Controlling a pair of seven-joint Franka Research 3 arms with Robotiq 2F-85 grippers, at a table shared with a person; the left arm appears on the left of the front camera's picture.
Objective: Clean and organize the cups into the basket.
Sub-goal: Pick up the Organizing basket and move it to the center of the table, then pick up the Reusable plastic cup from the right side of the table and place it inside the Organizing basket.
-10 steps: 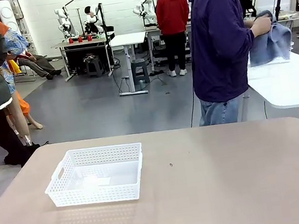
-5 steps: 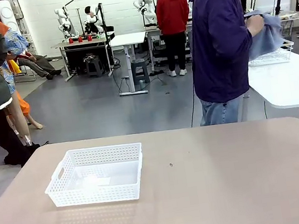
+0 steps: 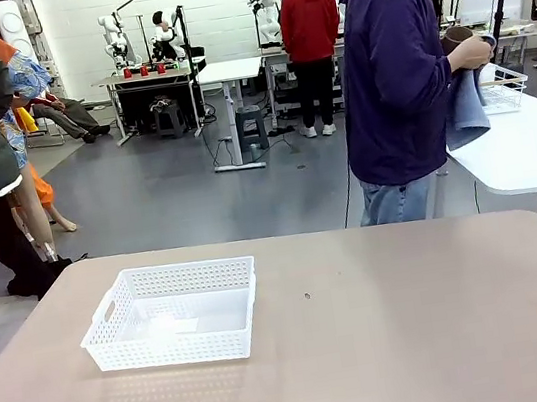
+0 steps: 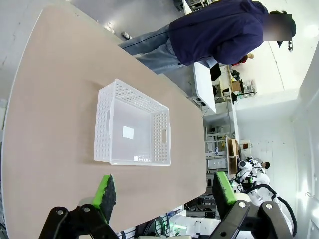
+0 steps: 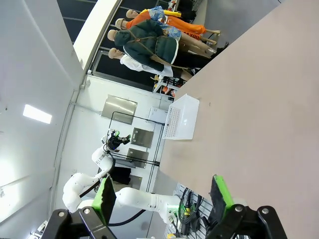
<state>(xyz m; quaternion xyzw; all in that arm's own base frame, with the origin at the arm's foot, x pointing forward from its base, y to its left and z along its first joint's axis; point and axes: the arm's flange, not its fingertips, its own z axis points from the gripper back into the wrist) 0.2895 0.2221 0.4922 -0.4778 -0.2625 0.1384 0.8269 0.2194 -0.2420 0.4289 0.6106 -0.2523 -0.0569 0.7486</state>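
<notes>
The white mesh basket [image 3: 169, 349] sits with nothing in it on the left part of the tan table [image 3: 401, 343]. Beyond the far edge stands a person in a purple hoodie [image 3: 389, 62], turned toward a side table. Their hands hold a tan cup [image 3: 455, 35] against a blue cloth [image 3: 464, 106]; the second cup is out of view. In the left wrist view my left gripper [image 4: 164, 190] hangs open high on the near side, short of the basket [image 4: 162, 134]. My right gripper [image 5: 163, 194] is open too, over bare table, with the basket [image 5: 174, 122] far off.
A white wire rack [image 3: 502, 88] stands on the white side table [image 3: 523, 148] at the right, next to the person. Other people and workbenches fill the room behind. The tan table's right half is bare.
The person has lowered the blue cloth from in front of the wire rack; it now hangs from their hands, and the tan cup shows. Basket and grippers have not moved.
</notes>
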